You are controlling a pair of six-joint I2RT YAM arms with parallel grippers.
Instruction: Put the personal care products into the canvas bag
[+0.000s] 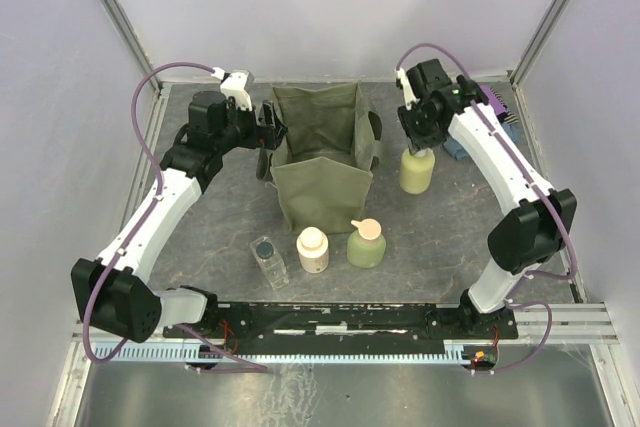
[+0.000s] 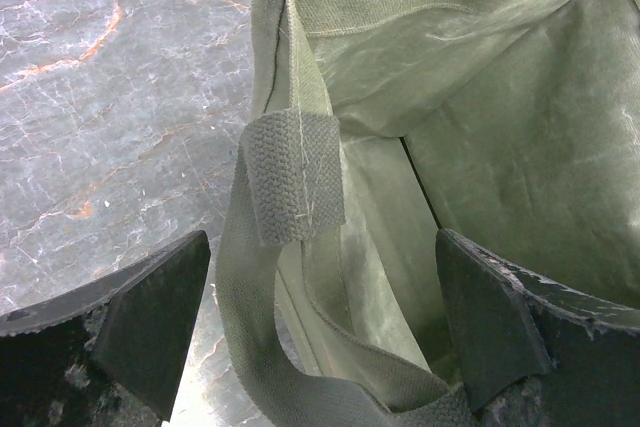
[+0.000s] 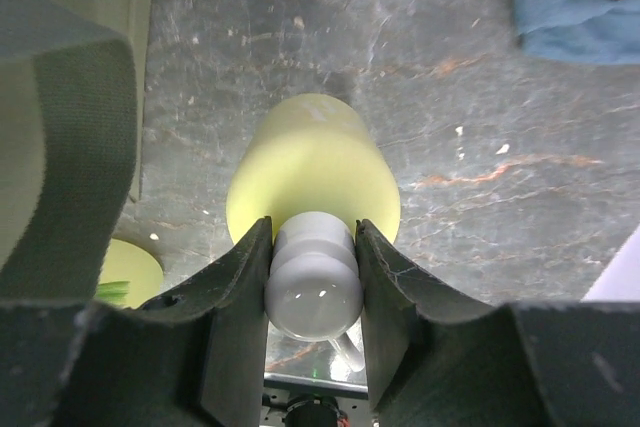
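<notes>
The olive canvas bag (image 1: pixel 322 147) stands open at mid-table. My left gripper (image 1: pixel 268 132) is open, its fingers (image 2: pixel 150 317) straddling the bag's left wall and handle (image 2: pixel 295 177) without closing on them. My right gripper (image 1: pixel 420 139) is shut on the white pump (image 3: pixel 312 277) of the yellow-green bottle (image 1: pixel 416 172), which is being lifted just right of the bag; its body also shows in the right wrist view (image 3: pixel 312 162). In front of the bag stand the clear square bottle with dark cap (image 1: pixel 268 259), the cream bottle (image 1: pixel 312 249) and the round green bottle with peach cap (image 1: pixel 366 243).
Folded cloths lie at the back right behind my right arm: purple and striped (image 1: pixel 497 99) and blue (image 1: pixel 457 150), the blue one also in the right wrist view (image 3: pixel 575 7). The bag's right side (image 3: pixel 60 147) is close to the held bottle. Grey walls enclose the table.
</notes>
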